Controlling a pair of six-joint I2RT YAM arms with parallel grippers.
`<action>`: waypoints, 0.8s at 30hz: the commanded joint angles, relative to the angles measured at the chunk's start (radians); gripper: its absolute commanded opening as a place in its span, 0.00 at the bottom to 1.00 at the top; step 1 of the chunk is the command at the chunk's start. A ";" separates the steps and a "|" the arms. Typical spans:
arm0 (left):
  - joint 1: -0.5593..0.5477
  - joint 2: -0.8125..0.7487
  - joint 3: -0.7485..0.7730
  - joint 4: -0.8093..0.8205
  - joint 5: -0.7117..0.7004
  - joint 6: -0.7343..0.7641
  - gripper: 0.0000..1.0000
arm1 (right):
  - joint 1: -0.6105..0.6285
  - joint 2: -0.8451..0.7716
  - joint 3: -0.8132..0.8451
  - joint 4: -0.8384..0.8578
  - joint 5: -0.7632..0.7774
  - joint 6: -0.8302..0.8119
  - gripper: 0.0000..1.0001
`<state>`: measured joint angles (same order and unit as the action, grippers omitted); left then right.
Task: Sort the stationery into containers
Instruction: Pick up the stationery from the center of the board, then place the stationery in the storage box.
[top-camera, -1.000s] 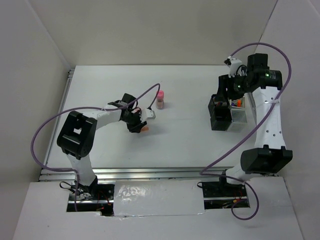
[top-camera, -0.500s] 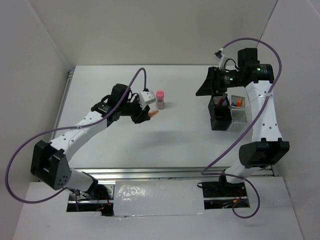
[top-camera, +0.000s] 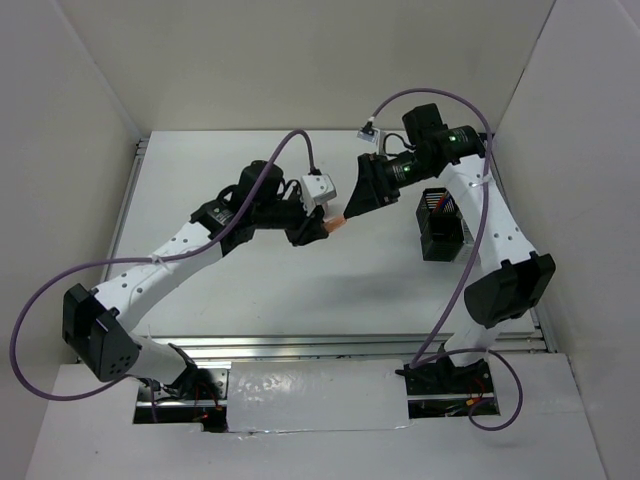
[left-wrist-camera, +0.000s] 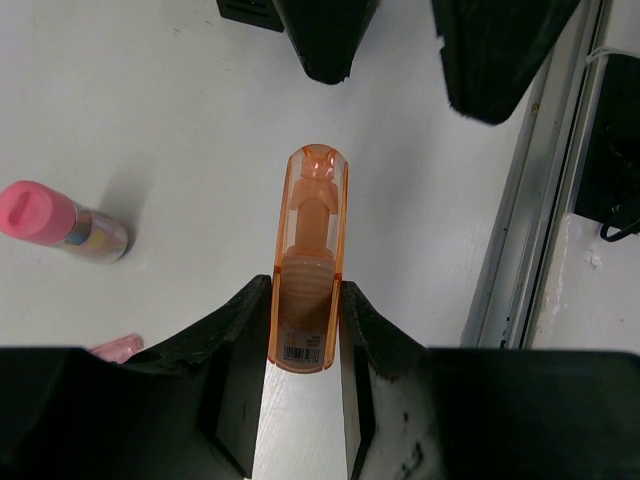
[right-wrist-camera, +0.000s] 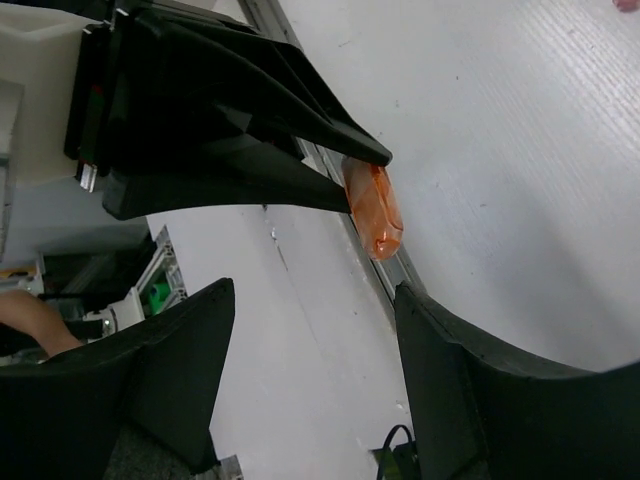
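The orange cap-like piece hangs in the air above the middle of the counter, a little toward the far edge, clamped at its labelled end by the left gripper. Its rounded free end points at the right gripper, whose fingers are spread wide and hold nothing, just beyond the tip. This looks like a hand-over from arm to arm.

To do it well, the left arm should hold steady while the right slides its spread fingers along both sides of the free end. It should take as much of the bare length as it can without bumping the left fingers. The right should close fully first, and only then should the left let go, because the plastic is smooth and narrow and a shallow pinch at the tip may squirt it out.

The black mesh pen cup stands near the right edge, within the right arm's reach. The tray cannot be made out behind that arm. The pink-capped cylinder and a pink piece lie on the counter below, not yet sorted.
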<state>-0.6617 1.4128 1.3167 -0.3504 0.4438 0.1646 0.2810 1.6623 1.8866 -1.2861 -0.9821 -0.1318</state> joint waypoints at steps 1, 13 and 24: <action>0.001 0.009 0.041 0.011 0.001 -0.028 0.00 | 0.012 0.028 -0.007 0.034 0.020 0.026 0.72; -0.003 0.028 0.088 0.005 0.010 -0.031 0.00 | 0.027 0.097 0.014 0.047 0.031 0.041 0.69; -0.009 0.060 0.127 0.017 0.018 -0.045 0.00 | 0.046 0.108 0.009 0.059 0.005 0.057 0.44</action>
<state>-0.6647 1.4712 1.3972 -0.3660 0.4423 0.1455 0.3168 1.7641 1.8843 -1.2705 -0.9466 -0.0872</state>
